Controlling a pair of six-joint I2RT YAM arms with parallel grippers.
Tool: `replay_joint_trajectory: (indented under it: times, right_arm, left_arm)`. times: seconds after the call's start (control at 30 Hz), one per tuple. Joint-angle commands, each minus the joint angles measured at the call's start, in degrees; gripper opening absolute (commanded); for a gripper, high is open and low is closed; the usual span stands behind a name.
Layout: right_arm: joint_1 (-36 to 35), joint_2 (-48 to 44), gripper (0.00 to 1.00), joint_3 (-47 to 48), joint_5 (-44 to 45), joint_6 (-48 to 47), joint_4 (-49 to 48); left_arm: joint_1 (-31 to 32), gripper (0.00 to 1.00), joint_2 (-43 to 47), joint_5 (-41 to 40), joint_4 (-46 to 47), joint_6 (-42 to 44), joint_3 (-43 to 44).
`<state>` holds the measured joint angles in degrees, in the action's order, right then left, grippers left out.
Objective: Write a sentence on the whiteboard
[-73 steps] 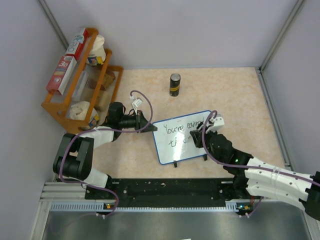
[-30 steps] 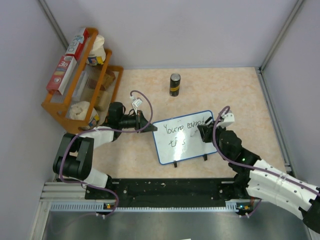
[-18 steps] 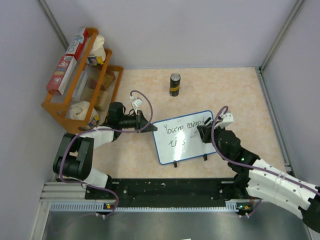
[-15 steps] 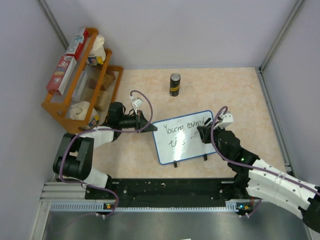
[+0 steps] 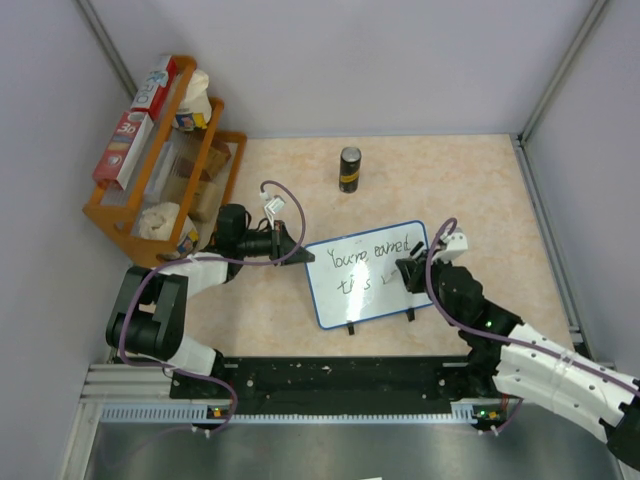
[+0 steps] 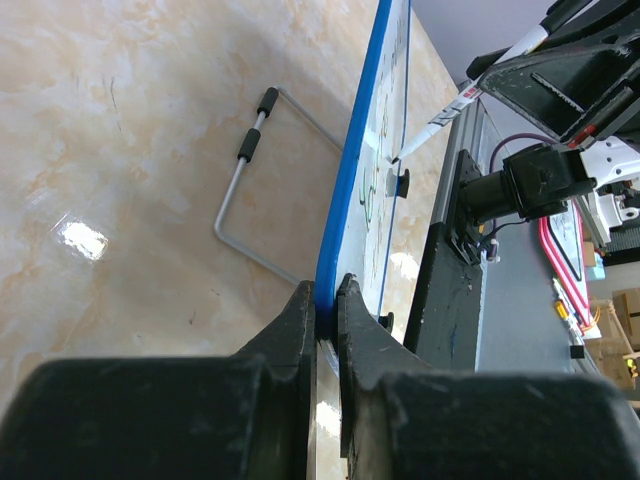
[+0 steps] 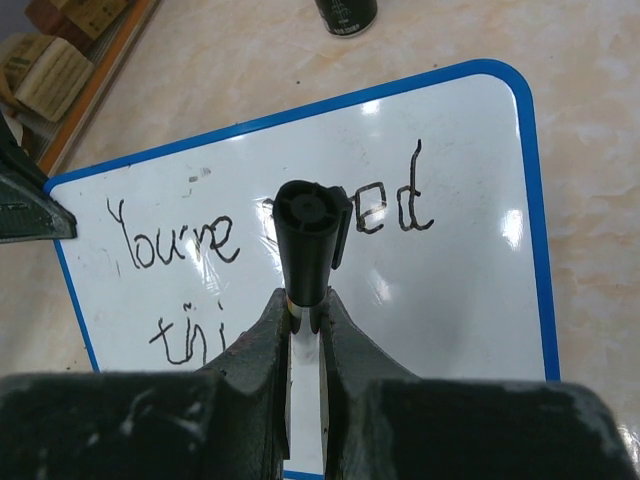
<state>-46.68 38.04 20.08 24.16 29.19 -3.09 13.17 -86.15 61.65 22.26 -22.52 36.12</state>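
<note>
The whiteboard (image 5: 378,301), white with a thin blue rim, stands tilted on two black feet at mid table. The sentence (image 5: 362,254) reads about "You're earned" on the upper line, and "thi" begins a second line (image 7: 190,334). My left gripper (image 5: 298,254) is shut on the board's left blue edge (image 6: 355,160); its jaws (image 6: 328,295) pinch the rim. My right gripper (image 5: 408,272) is shut on a marker (image 7: 305,240) with a black cap end and a white barrel, over the board's right half (image 7: 450,300). The marker's tip is hidden in the right wrist view. The marker also shows in the left wrist view (image 6: 440,118).
A black can (image 5: 349,168) stands behind the board, and its base shows in the right wrist view (image 7: 345,12). A wooden rack (image 5: 118,225) of boxes and packets stands at the back left. A wire stand leg (image 6: 255,190) lies behind the board. Grey walls enclose the table.
My right gripper has moved a little right with the marker. The second line has gained strokes. My left gripper has not moved.
</note>
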Motion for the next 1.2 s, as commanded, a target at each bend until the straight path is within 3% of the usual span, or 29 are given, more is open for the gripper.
replay_joint_trajectory:
  times: [0.0, 0.87, 1.17]
  right_arm:
    - [0.5, -0.4, 0.0, -1.0, -0.8, 0.3, 1.3]
    - [2.9, 2.7, 0.0, 5.1, 1.7, -2.6, -2.3]
    - [2.9, 1.6, 0.0, 2.6, 0.4, -2.0, -0.3]
  left_arm:
    - [1.1, 0.0, -2.2, -6.6, -3.9, 7.1, -1.2]
    - [1.1, 0.0, -2.1, -6.6, -4.0, 7.1, -1.2]
    - [1.1, 0.0, -2.2, -6.6, -4.0, 7.1, -1.2]
